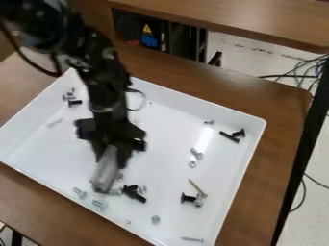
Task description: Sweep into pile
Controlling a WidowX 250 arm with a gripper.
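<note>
- We've got our gripper clamped around a grey sweeping tool, lower end angled down, presumably for pushing screws!
- Black screws sit just beside it, near side of the white tray.
- Right, loose hardware lies scattered; raised walls should contain it.

We see two brown wood-look tabletops and a pale floor around the gripper.
Under and around it we have the near tabletop; beyond it, the far tabletop, with dark equipment beneath bearing a yellow warning label. Well off to its right in our view, cables cross the floor, and a black bar slants past the near tabletop's edge.
</note>
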